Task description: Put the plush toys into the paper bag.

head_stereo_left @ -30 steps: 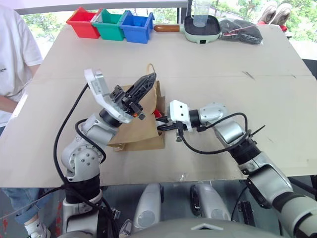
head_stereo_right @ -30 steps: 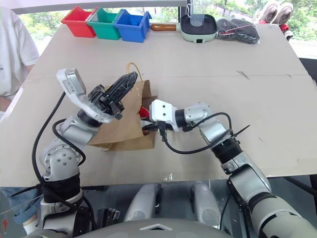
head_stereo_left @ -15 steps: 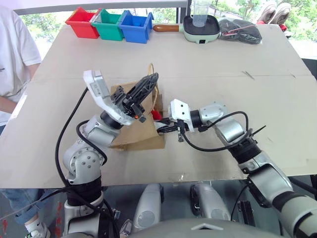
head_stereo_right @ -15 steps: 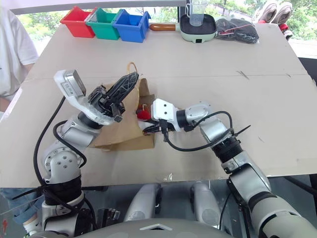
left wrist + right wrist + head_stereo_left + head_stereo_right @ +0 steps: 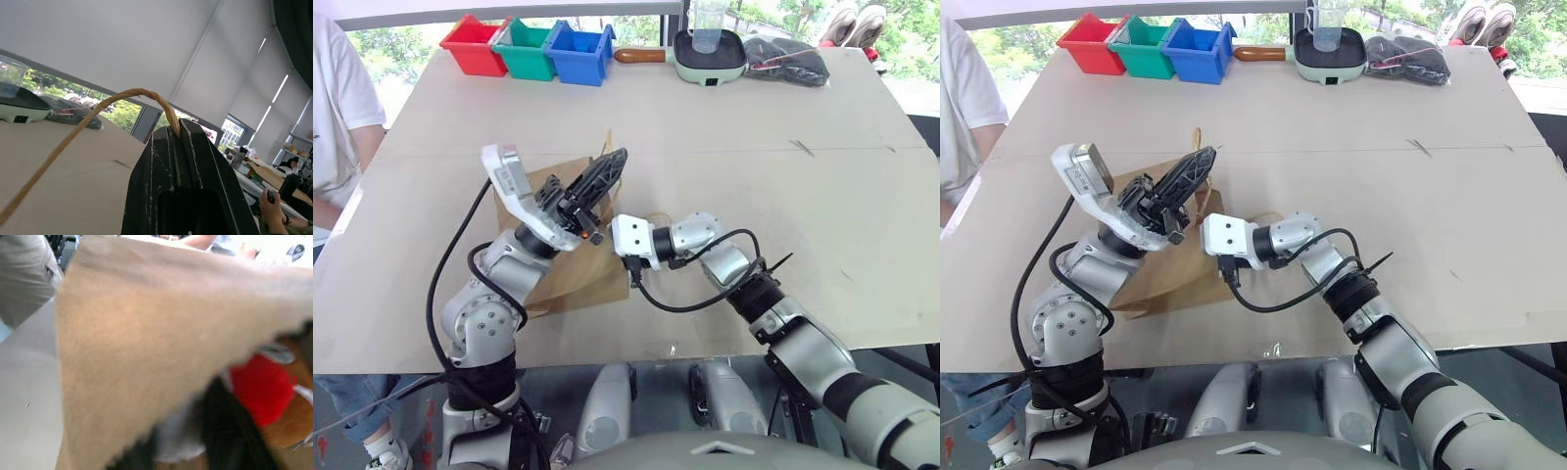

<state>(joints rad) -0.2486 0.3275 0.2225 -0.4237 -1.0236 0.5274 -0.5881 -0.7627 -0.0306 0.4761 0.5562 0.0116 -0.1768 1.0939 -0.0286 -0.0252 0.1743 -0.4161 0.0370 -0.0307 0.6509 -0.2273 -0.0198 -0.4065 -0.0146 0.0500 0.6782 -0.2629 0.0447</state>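
The left gripper [image 5: 603,179] stays clenched on one twisted loop handle [image 5: 122,98] of the paper bag [image 5: 558,264], holding its mouth raised and open toward the right. The right gripper [image 5: 1197,242] has pushed left into that mouth since a moment ago, so its fingertips are hidden behind the paper; whether they are letting go, I cannot tell. The white plush toy's red tip [image 5: 261,387], which earlier showed at the mouth, now sits inside the bag. That toy looks nearly delivered.
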